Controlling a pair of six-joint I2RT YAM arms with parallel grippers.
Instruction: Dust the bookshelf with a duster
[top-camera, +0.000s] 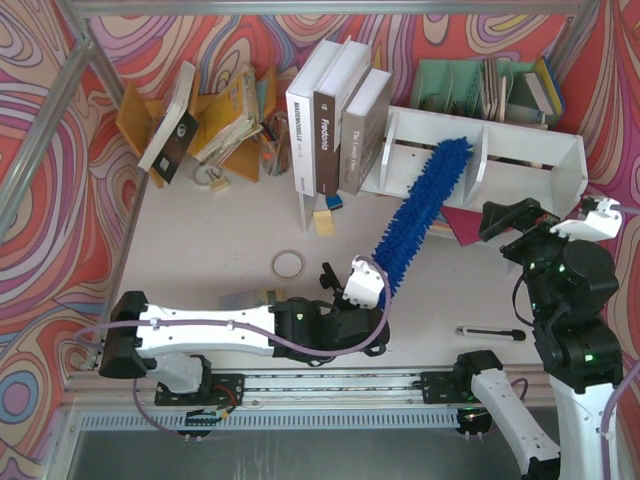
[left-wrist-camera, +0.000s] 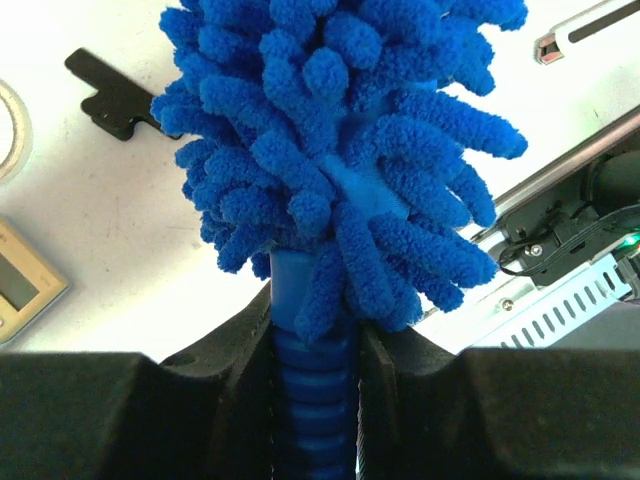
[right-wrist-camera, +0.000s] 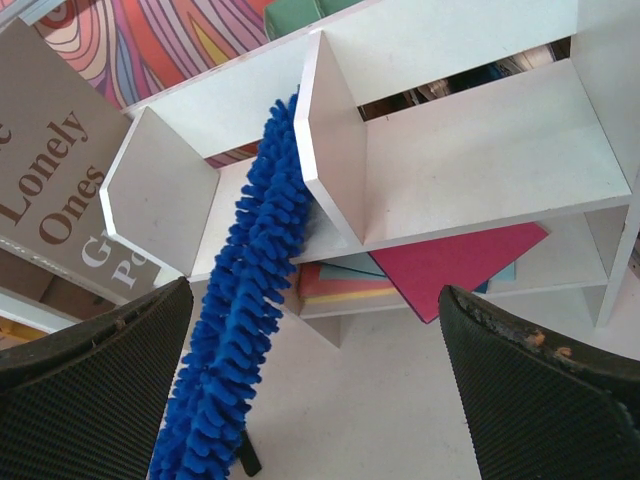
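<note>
White tabletop (top-camera: 240, 230), swirled walls (top-camera: 60, 150). My left gripper (left-wrist-camera: 312, 400) pinches the duster (top-camera: 420, 205) by its ribbed handle; the fluffy head lies in the left compartment of the bookshelf (top-camera: 530, 150), against the divider (top-camera: 482, 158). My right gripper (right-wrist-camera: 315, 390) hangs spread, empty. Swept sideways, the head could snag that divider edge and shove the shelf, or twist in my pinch. Books (top-camera: 335, 110) crowd the left end; the right compartment offers freer room.

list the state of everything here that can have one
fluffy blue microfibre duster: gripped by its handle, head in the shelf's left compartment
white board bookshelf: standing on its legs
left gripper: shut on the duster
right gripper: open, holding nothing
three large books: closed, standing upright
</note>
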